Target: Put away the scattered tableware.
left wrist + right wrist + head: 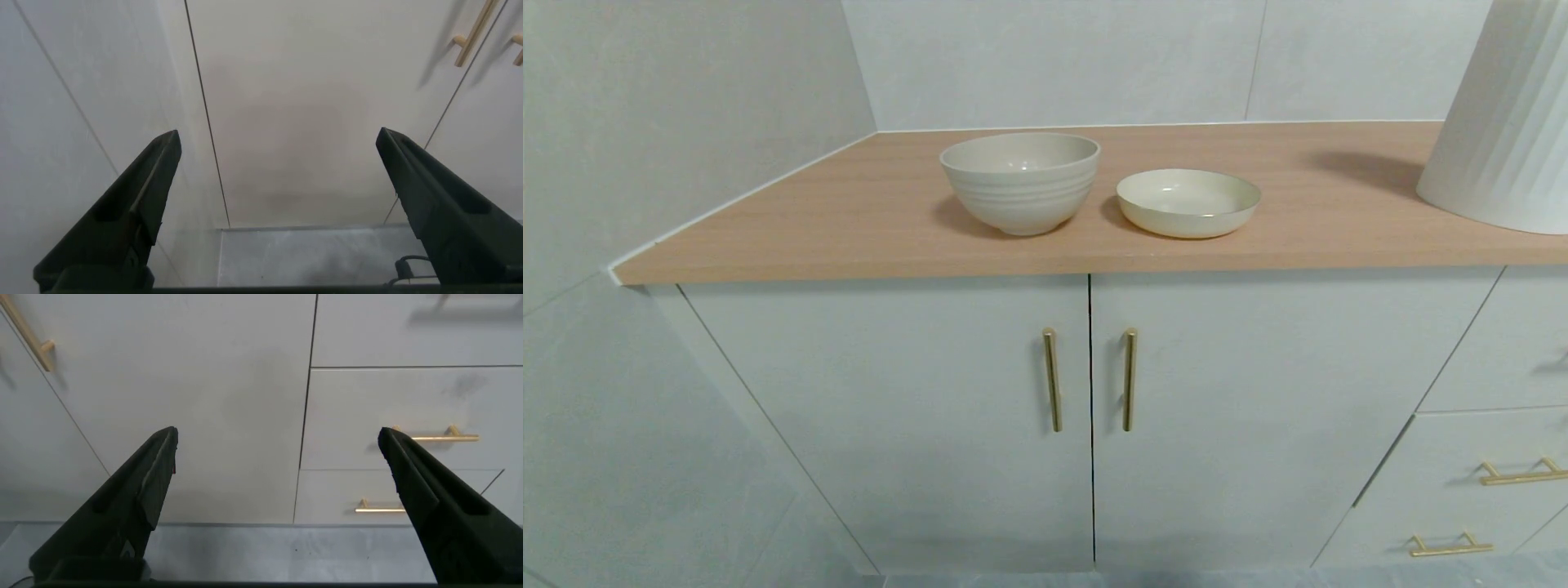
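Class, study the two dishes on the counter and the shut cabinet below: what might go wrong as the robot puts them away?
1. The deep bowl and shallow dish stand close together; grasping one may nudge the other along the counter.
2. The cabinet doors are shut; a dish carried down before they open could strike them.

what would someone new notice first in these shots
A deep ribbed bowl and a shallow bowl to its right sit close together, not touching, on the wooden countertop. Below are two shut cabinet doors with upright brass handles, and a tall white ribbed container stands at the counter's right end.
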You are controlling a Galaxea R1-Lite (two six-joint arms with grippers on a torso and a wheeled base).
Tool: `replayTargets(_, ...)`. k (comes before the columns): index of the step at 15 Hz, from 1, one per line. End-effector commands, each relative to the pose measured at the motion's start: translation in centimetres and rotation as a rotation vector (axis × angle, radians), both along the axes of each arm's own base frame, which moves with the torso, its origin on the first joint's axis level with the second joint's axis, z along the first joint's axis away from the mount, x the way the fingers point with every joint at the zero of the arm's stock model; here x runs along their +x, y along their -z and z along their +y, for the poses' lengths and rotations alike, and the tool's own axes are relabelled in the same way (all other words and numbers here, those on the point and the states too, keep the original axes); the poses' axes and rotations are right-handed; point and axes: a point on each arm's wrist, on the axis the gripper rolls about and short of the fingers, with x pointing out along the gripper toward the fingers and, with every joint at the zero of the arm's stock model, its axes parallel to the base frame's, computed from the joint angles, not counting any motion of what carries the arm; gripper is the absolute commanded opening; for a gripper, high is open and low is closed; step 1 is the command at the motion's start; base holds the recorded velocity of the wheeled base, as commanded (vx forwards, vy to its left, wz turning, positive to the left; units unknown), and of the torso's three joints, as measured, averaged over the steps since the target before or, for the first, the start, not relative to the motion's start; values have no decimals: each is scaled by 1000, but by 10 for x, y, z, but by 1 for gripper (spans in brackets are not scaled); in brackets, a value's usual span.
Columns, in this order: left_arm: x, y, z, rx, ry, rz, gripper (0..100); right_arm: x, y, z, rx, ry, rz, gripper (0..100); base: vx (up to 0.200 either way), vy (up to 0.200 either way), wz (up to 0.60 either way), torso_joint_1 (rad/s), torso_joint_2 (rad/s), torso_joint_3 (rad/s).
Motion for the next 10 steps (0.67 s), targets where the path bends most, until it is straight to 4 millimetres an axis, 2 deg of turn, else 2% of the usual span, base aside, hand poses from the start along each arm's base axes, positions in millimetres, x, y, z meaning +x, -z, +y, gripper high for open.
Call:
replayTargets(1,0,0,0,0,0,0,100,0,0,0,-2,-1,2,100,0,0,0,0,0,0)
replayTargets(5,0,0,0,0,0,0,100,0,0,0,-31,-4,1,100,0,0,0,0,0,0)
replayTargets(8,0,0,0,0,0,0,100,-10,-34,2,-12,-100,-125,100,0,0,0,0,0,0)
replayTargets(10,0,0,0,0,0,0,100,1,-47,5,5,-240,-7,100,0,0,0,0,0,0)
